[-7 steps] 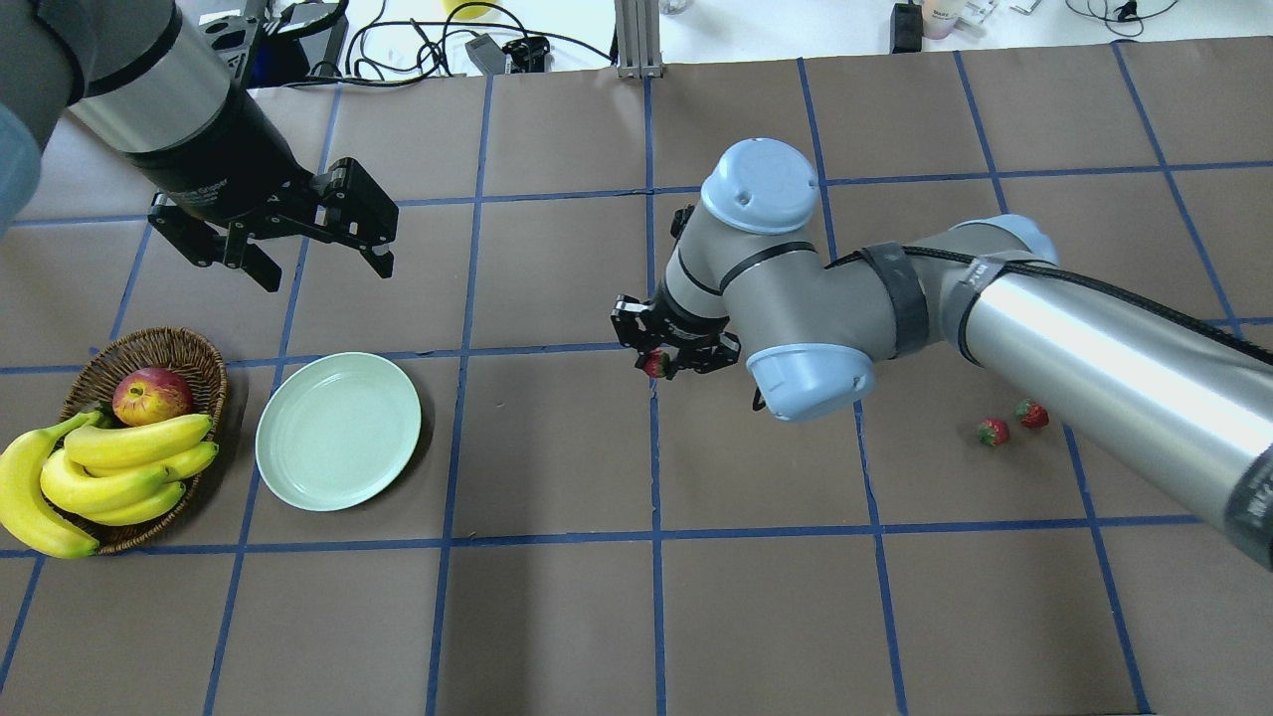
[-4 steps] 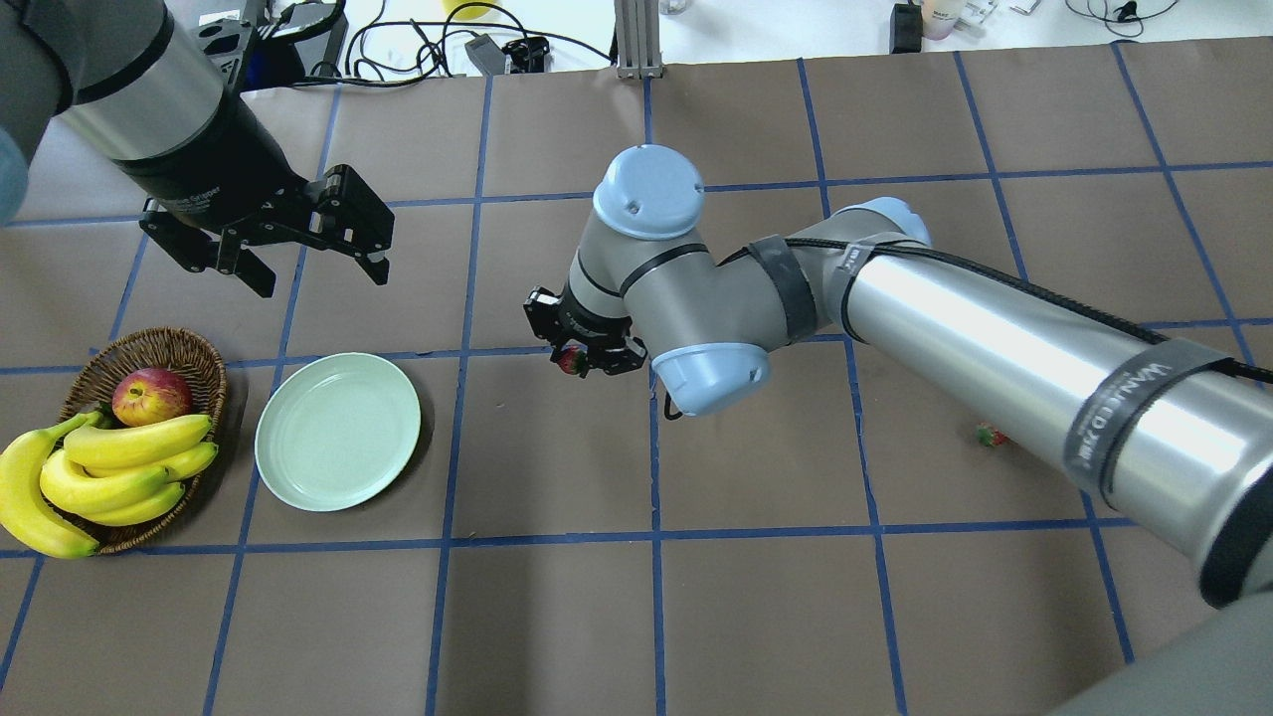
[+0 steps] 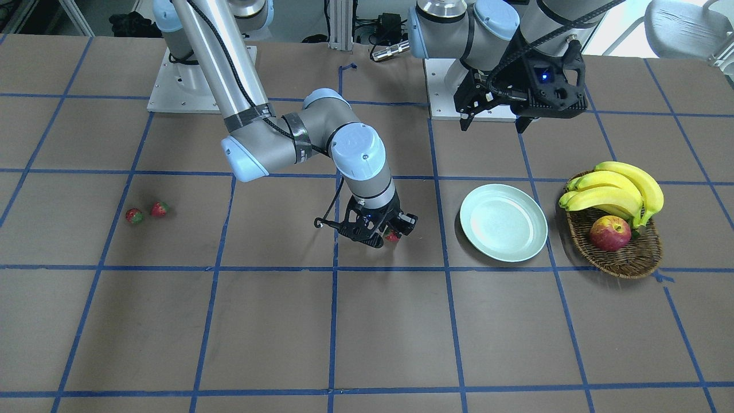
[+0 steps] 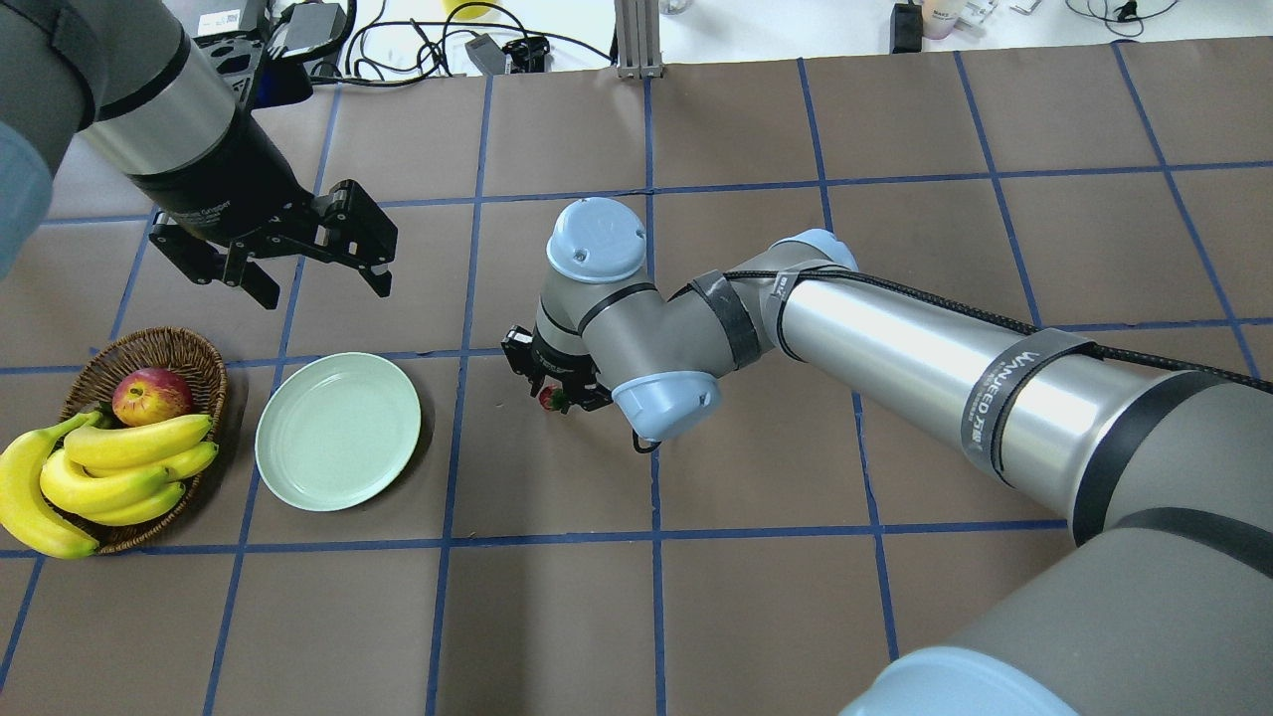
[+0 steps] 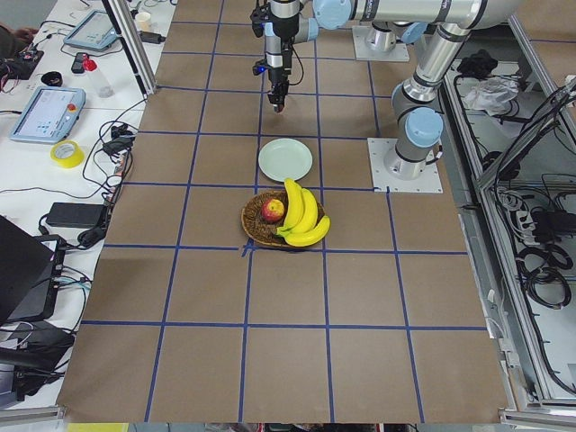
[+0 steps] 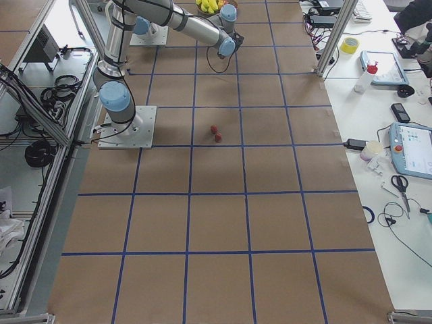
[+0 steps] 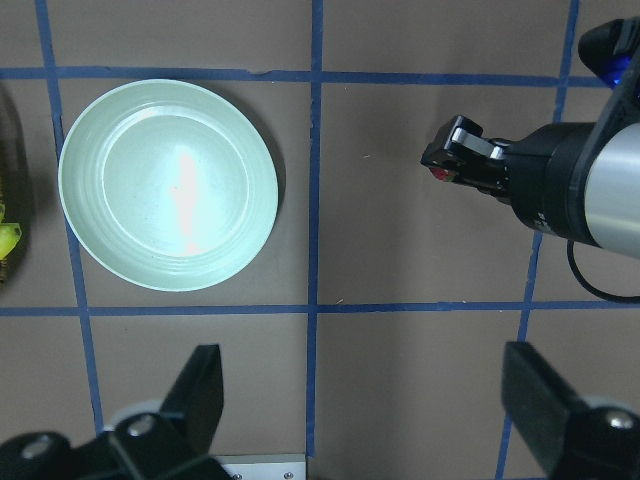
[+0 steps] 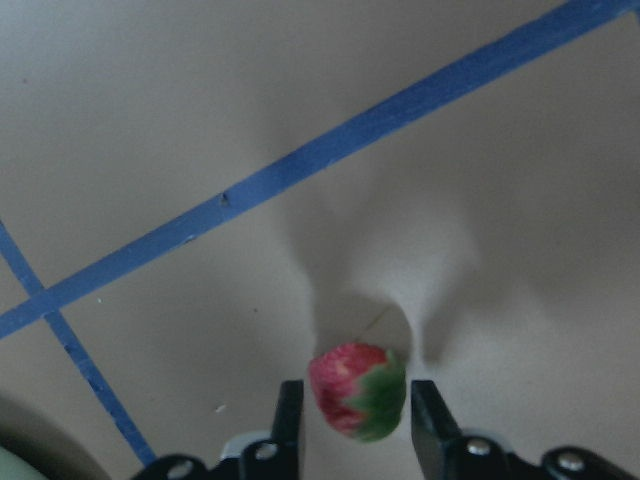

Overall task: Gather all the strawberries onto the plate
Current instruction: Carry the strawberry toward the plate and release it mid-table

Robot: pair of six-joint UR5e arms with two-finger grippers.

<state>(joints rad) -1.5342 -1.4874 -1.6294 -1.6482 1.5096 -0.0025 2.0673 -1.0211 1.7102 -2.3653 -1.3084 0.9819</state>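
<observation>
ok, right hand (image 4: 550,390) is opening around a strawberry (image 4: 550,400), fingers (image 8: 289,410) no longer pressing it, green cap toward the camera in the right wrist view. berry (image 8: 357,391) has a soft shadow by it, but whether there's any gap between it and the desk (image 4: 557,617) is hard to judge. in the overhead view it sits in the grid square just right of the plate (image 4: 338,445), near it but not over it, close to a blue tape line (image 4: 459,358). from the front view the same hand (image 3: 390,232) points down with the berry (image 3: 392,236) showing red at the tips.

plate is bare, glossy mint green, flat on the desk beside the basket (image 4: 149,343). basket holds an apple (image 4: 151,395) and bananas (image 4: 129,467).

other two strawberries (image 3: 134,215) lie on the desk touching or almost touching, well apart from the plate on the robot's right side; the right arm hides them in the overhead view, and they show as small red dots in the right side view (image 6: 215,133).

left hand (image 4: 326,288) hangs above the desk behind the plate, fingers spread wide, nothing between them; its wrist view looks straight down on the plate (image 7: 168,185).
</observation>
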